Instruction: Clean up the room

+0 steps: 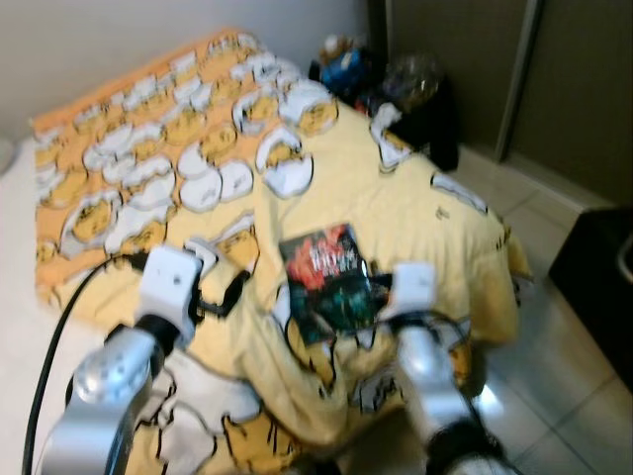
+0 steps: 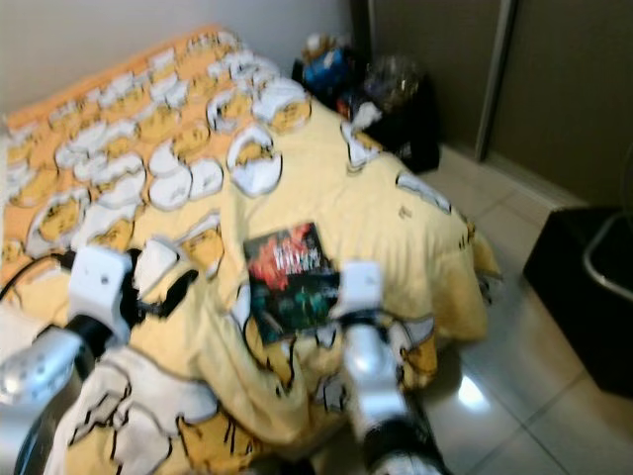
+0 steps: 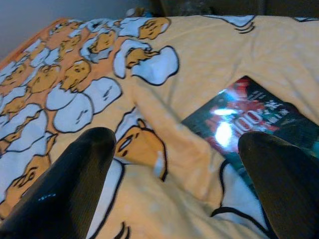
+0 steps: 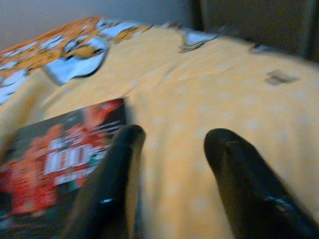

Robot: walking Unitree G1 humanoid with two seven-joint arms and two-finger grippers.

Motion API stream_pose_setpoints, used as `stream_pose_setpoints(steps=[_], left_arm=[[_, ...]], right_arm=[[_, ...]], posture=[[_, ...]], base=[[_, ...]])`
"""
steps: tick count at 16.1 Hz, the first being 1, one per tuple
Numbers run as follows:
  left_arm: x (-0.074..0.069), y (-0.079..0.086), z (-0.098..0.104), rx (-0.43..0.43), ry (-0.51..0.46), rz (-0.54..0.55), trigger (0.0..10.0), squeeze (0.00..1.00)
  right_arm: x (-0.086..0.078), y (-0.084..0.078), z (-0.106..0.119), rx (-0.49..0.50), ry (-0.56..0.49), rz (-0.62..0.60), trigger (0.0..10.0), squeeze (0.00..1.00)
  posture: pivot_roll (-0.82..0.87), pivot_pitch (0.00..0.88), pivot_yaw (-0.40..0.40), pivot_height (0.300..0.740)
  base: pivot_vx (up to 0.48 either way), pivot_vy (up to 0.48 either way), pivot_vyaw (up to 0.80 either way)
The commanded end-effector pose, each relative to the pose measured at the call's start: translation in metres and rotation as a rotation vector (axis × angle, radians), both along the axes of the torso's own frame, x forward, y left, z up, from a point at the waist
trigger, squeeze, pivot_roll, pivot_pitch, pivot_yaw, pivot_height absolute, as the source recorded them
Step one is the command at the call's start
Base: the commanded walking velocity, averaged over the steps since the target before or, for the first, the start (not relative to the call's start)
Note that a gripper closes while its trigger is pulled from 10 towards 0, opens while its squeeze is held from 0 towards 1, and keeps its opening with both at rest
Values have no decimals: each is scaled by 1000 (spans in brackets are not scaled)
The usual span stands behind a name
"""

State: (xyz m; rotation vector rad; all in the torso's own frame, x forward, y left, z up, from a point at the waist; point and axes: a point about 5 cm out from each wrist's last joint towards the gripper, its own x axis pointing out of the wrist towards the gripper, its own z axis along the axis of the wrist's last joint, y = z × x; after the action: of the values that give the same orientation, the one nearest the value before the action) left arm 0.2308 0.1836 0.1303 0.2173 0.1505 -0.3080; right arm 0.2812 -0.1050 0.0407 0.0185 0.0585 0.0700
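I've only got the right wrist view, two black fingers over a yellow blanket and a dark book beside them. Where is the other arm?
Observer: The left gripper hovers over the blanket on the book's other side, fingers spread.
Operator: Is the book flat or hanging off the edge?
Observer: It lies flat on the bed, back from the edge where the blanket drapes toward the tiled floor.
Operator: Anything else to tidy nearby?
Observer: Yes, a cluttered dark stand sits at the bed's far corner; its items are too blurred to name.
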Motion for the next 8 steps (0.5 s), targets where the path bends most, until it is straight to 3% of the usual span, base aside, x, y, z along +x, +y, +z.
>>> stream_pose_setpoints(steps=[1,4,8], left_arm=[[-1,-4,3,25,-31,-38,10000,0],[-9,-22,4,-8,-45,-173,10000,0],[-8,-17,4,1,-46,-157,10000,0]], right_arm=[[-18,25,-5,58,9,30,10000,1000],[-31,19,-21,55,79,-5,10000,1000],[-25,14,-16,105,85,-10,10000,1000]], posture=[[-15,116,273,740],[-21,130,278,740],[-10,142,289,740]], base=[[0,0,0],[0,0,0],[0,0,0]])
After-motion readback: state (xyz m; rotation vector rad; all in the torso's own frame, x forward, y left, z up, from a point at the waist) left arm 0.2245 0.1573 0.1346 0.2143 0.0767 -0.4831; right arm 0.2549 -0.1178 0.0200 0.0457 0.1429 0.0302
